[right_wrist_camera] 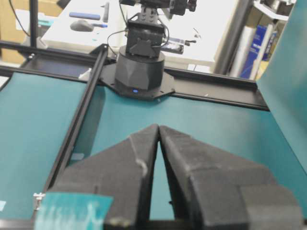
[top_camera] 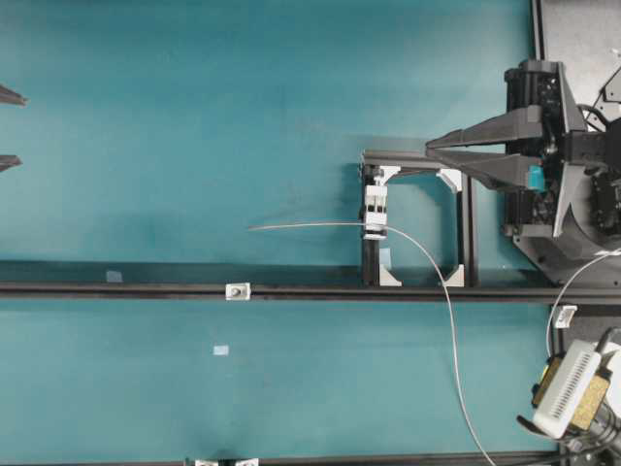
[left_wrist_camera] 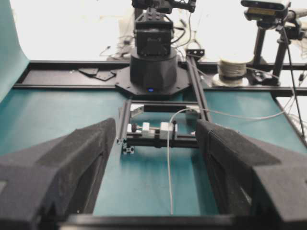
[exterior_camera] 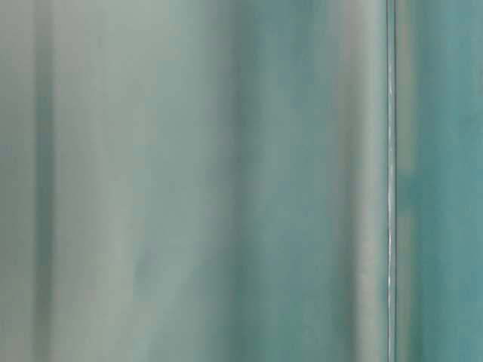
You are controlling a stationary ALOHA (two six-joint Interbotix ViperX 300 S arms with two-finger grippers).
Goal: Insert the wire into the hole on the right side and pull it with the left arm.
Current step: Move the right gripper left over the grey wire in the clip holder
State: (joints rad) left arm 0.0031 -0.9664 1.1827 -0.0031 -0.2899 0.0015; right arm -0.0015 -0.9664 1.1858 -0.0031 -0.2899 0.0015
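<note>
With my left fingers (left_wrist_camera: 153, 158) parted and empty and my right fingers (right_wrist_camera: 158, 143) pinched together on nothing, the wire (top_camera: 306, 226) is held in the white clamp block, pointing to nine o'clock; I should grip its stiff tip squarely before aiming at the hole (top_camera: 235, 290).

Thin light-grey wire (top_camera: 441, 282), snaking up from the bottom edge in the overhead view, arcing over the black rail, then pinched in the white clamp block. Stiff straight tip poking out leftward past the clamp, lying low over the teal mat (not in anything yet). Hole (top_camera: 238, 290) sitting at the fixture on the right, right of the tip, clearly apart from it. Left gripper (top_camera: 8, 128) parked at the far left edge, pointed fingers (left_wrist_camera: 86, 158) spread apart, nothing between them.
</note>
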